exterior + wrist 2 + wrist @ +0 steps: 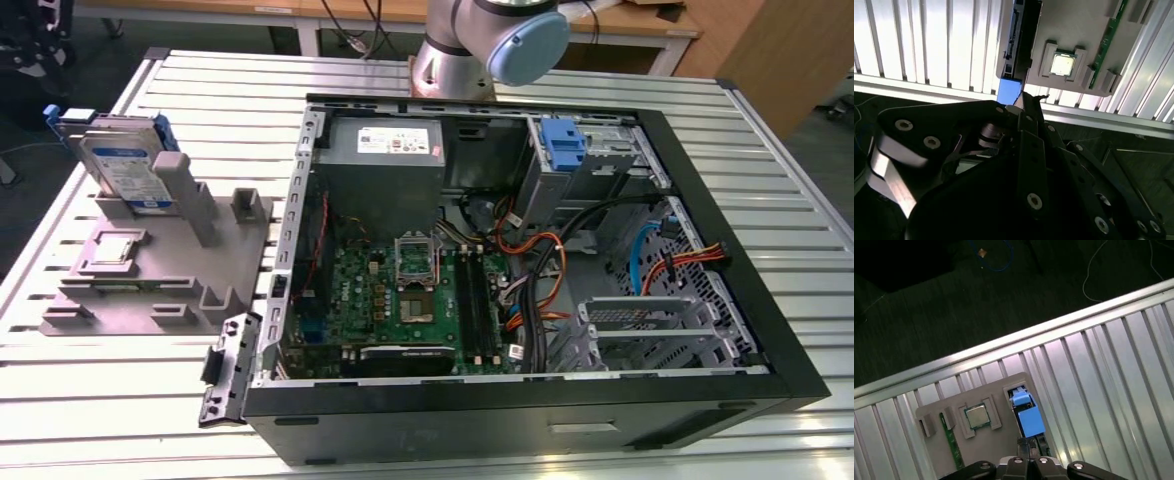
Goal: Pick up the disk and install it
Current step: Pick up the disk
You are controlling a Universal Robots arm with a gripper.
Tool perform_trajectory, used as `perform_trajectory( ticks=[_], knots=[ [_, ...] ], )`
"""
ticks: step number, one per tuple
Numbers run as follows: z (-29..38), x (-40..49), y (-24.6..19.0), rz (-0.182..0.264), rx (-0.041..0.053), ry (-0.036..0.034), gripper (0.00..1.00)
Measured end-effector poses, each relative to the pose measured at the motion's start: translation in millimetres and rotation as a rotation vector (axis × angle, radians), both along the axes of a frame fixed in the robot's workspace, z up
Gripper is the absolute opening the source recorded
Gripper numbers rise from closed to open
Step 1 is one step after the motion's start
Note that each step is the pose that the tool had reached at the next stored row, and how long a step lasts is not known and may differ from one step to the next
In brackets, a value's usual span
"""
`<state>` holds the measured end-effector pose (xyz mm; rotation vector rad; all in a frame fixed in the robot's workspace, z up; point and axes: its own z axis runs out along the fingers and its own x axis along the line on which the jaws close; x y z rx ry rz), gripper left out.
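The disk [127, 165] stands on edge in the grey plastic stand [160, 270] at the exterior view's left, its white-and-blue label facing out and its blue carrier frame along the edges. Both wrist views look down on it edge-on: the disk [1016, 45] shows as a dark strip with a blue tab, and the disk [1026, 417] shows a blue end. My gripper [1029, 445] hangs well above it, roughly in line with the blue tab, its fingers together with nothing between them. The gripper [1029, 100] tips meet just beside that tab.
The open computer case [534, 400] lies on the slatted metal table [107, 400], with a metal drive cage [641, 325] inside. The stand [984, 445] also carries a processor chip [977, 416] and a green memory stick [952, 440]. The arm's base [461, 50] rises behind the case.
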<state>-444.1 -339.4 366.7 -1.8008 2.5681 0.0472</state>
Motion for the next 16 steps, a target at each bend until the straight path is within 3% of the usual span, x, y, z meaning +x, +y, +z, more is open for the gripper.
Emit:
perform_trajectory(
  ticks=[6,8,9,11,16],
  knots=[
    [-3.0,0.0,-0.1,0.08,0.0001,-0.0064,0.11],
    [-5.1,-0.1,-0.1,0.096,0.0002,-0.008,0.23],
    [-6.4,-0.4,-0.1,0.102,0.0012,-0.0084,0.23],
    [-9.1,-1.3,0.0,0.112,0.0063,-0.0088,0.35],
    [-14.1,-2.0,0.0,0.16,0.0239,-0.0097,0.47]
  ],
)
